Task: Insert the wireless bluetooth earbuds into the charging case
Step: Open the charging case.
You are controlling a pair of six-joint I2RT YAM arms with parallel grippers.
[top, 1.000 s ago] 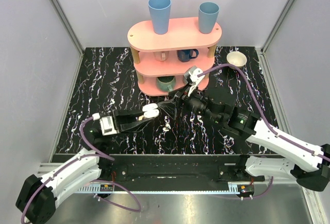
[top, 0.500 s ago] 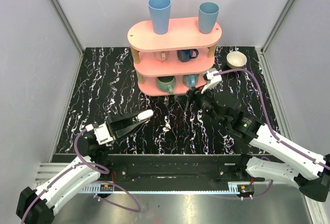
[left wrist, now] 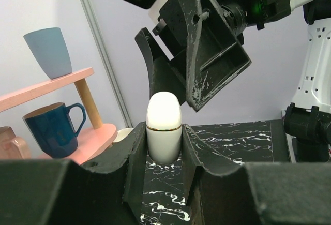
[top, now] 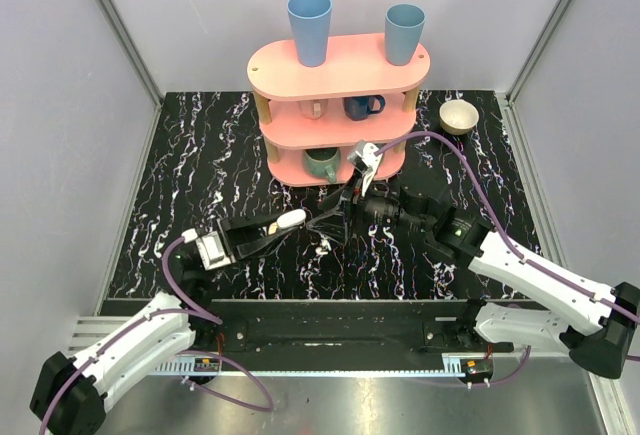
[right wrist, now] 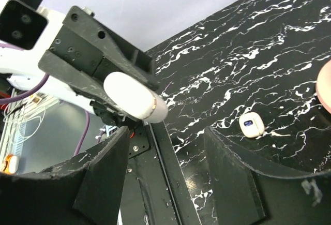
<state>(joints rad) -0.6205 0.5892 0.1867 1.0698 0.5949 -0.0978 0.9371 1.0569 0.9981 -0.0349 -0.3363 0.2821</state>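
Top view: the left gripper clamps the white, rounded plastic charging case, seemingly offering it to the right gripper, which is spread wide just beside it.

Left wrist: the case stands upright, its lid closed.

Right wrist: a small white rounded earbud lies on the black marbled table. The other earbud is nowhere visible.

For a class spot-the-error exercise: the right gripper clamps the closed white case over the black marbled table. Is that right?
No. The left gripper clamps the closed white case, as the left wrist view shows; the right gripper stands open nearby. The rest is correct.
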